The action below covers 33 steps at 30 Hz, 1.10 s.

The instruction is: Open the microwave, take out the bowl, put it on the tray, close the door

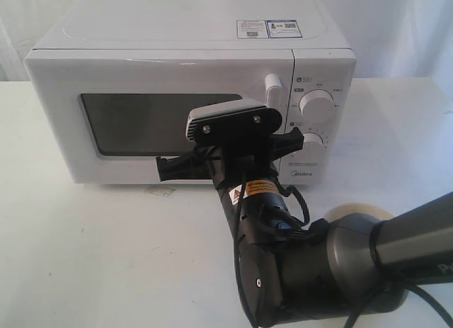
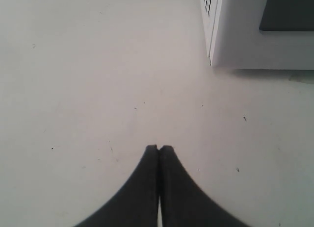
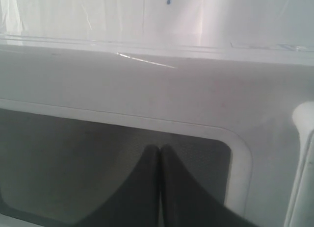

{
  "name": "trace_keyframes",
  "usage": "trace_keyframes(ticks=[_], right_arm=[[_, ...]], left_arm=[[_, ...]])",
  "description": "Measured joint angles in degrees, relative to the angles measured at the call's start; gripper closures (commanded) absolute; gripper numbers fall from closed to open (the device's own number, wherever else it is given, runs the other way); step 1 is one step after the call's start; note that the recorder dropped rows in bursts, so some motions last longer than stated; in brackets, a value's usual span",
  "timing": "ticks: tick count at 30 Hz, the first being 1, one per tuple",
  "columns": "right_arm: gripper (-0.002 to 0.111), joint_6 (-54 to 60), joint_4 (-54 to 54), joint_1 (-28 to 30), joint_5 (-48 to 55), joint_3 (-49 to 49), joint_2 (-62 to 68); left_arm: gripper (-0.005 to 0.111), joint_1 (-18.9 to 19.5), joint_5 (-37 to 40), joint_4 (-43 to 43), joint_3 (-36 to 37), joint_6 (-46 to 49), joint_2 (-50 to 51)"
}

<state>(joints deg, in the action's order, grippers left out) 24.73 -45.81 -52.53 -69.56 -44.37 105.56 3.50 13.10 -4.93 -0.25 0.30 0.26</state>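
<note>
Frontal exterior, right wrist close, microwave [image 1: 177,73] shared

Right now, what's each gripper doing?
Left gripper: closed, empty, above the table.
Right gripper: closed, empty, facing the door.

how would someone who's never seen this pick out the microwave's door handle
Find the white Midea microwave, the biggest thing in the exterior view. Near the right edge of its door, just past the dark window, stands the handle. It is a tall upright white bar, unlike the two round knobs on the panel beside it.
</note>
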Motion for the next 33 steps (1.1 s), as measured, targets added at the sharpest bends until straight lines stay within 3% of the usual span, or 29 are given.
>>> trace_keyframes(ticks=[4, 9, 17, 25, 33], right_arm=[[0.108, 0.1, -4.9, -0.1, 1.5, 0.1, -2.9], [0.108, 0.7, -11.5, -0.4, 12.5, 0.1, -8.6], [0.108, 13.2, -22.8, -0.5, 23.2, 0.1, -20.1], [0.108, 23.3, -24.1, -0.5, 36.1, 0.6, -31.1], [0.108, 24.1, -24.1, 6.1, 53.1, 2.5, -45.0]], left_arm=[[0.107, 0.0, 0.0, 0.0, 0.0, 0.0, 0.0], [0.107, 0.0, 0.0, 0.0, 0.0, 0.0, 0.0], [0.107, 0.0, 0.0, 0.0, 0.0, 0.0, 0.0], [0.107, 0.0, 0.0, 0.0, 0.0, 0.0, 0.0], [0.107, 0.0, 0.0, 0.0, 0.0, 0.0, 0.0]])
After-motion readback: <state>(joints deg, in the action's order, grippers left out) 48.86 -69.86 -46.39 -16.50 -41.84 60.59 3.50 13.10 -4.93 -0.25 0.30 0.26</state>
